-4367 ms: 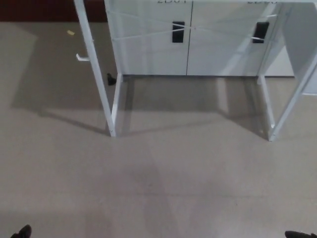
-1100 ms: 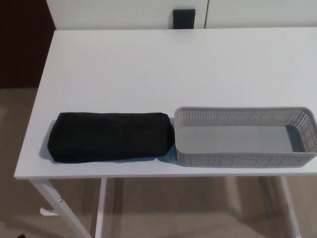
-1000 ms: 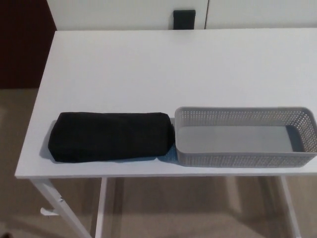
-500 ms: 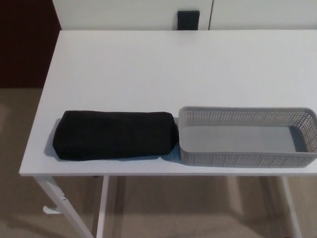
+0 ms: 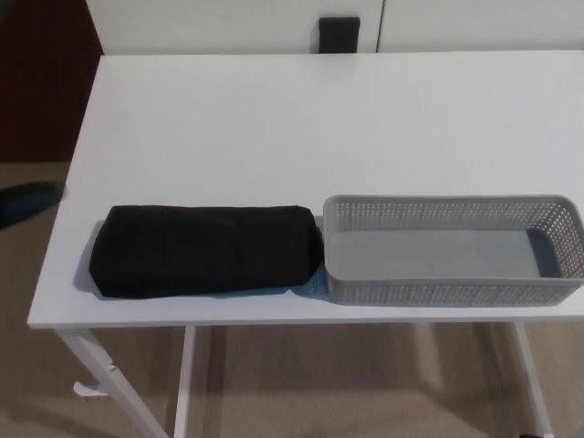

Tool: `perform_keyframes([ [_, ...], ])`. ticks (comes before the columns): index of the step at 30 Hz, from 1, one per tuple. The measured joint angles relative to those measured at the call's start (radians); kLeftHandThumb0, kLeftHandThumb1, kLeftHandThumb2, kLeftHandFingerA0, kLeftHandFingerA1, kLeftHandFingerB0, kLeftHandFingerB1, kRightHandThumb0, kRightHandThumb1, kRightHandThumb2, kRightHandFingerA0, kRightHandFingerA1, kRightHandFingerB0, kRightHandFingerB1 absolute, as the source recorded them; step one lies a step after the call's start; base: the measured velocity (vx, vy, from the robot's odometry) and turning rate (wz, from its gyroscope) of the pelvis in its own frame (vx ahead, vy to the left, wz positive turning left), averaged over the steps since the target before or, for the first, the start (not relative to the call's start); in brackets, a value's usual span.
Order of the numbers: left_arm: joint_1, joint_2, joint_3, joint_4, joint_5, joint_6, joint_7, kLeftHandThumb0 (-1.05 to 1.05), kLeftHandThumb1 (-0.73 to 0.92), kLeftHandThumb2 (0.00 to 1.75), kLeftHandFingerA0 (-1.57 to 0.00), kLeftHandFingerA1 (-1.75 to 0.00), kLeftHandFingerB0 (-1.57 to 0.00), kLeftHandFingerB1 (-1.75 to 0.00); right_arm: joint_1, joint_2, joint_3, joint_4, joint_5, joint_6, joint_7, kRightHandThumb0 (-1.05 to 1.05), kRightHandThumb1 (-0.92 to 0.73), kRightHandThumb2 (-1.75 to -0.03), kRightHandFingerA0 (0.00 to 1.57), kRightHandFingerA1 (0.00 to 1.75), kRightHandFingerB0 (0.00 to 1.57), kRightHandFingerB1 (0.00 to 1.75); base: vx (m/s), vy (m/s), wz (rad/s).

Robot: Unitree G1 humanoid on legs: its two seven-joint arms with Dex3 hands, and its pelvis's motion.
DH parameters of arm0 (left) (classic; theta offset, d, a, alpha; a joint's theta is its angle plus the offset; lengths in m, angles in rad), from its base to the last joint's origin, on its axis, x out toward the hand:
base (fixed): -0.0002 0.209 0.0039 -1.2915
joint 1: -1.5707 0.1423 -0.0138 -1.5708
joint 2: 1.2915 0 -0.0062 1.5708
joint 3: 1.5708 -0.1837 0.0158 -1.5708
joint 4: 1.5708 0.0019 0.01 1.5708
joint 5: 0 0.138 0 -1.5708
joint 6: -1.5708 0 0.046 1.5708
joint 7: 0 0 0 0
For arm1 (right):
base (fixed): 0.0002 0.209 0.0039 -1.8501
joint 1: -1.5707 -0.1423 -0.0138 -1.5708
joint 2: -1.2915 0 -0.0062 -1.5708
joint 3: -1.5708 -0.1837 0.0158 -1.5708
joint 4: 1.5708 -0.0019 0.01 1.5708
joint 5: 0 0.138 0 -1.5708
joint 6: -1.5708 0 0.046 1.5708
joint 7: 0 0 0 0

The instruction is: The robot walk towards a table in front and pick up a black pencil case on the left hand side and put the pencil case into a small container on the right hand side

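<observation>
Table [image 5: 319, 128]: white and flat, with thin white legs [image 5: 189, 383] under it. It fills most of the view.

Pencil case [image 5: 208, 250]: black, soft and long. It lies flat on the left part of the table, near the front edge. Its long side runs left to right.

Container [image 5: 447, 292]: a small grey tray with low walls full of tiny holes. It sits on the right part of the table, near the front edge too. There is nothing inside it.

Pencil case and container: the right end of the pencil case is just beside the left wall of the container. They look like they touch, or nearly touch.

Left hand [image 5: 27, 203]: a dark, blurry shape at the left edge of the picture, off the side of the table and apart from the pencil case. It is too blurry to tell if it is spread or pressed together. It holds nothing.

Right hand: not in the picture.

Behind the table: a white cupboard [image 5: 228, 23] with a black handle [image 5: 338, 29].

Floor [image 5: 365, 383]: light brown.
</observation>
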Motion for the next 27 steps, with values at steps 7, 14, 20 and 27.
perform_keyframes([
  [7, -0.221, 0.075, -0.288, 0.097, 0.088, 0.099, -0.104, -0.62, 0.39, 0.74, 0.00, -0.01, 0.00, 0.00, -0.003, 0.001, 0.000, 0.001, 0.000, 0.000, 0.003, -0.53, -0.44, -0.73, 0.63, 0.52, 0.32, 0.45, 0.00, 0.000, 0.00],
  [14, -0.332, 0.079, -0.499, 0.156, 0.200, 0.189, -0.178, -0.65, 0.40, 0.75, 0.00, 0.00, 0.00, 0.00, -0.005, 0.002, -0.002, -0.003, 0.003, 0.002, 0.007, -0.53, -0.43, -0.73, 0.64, 0.53, 0.34, 0.45, 0.00, 0.000, 0.00],
  [20, -0.390, 0.079, -0.613, 0.177, 0.290, 0.237, -0.222, -0.71, 0.43, 0.54, 0.00, 0.00, 0.00, 0.00, -0.013, 0.002, -0.002, -0.003, 0.003, 0.004, 0.007, -0.54, -0.43, -0.73, 0.62, 0.52, 0.32, 0.45, 0.00, 0.000, 0.00],
  [27, -0.471, 0.038, -0.718, 0.237, 0.399, 0.313, -0.279, -0.65, 0.40, 0.79, 0.00, 0.00, 0.00, 0.00, -0.029, 0.002, -0.003, 0.000, 0.004, 0.005, 0.008, -0.54, -0.44, -0.73, 0.62, 0.53, 0.33, 0.45, 0.00, 0.000, 0.00],
])
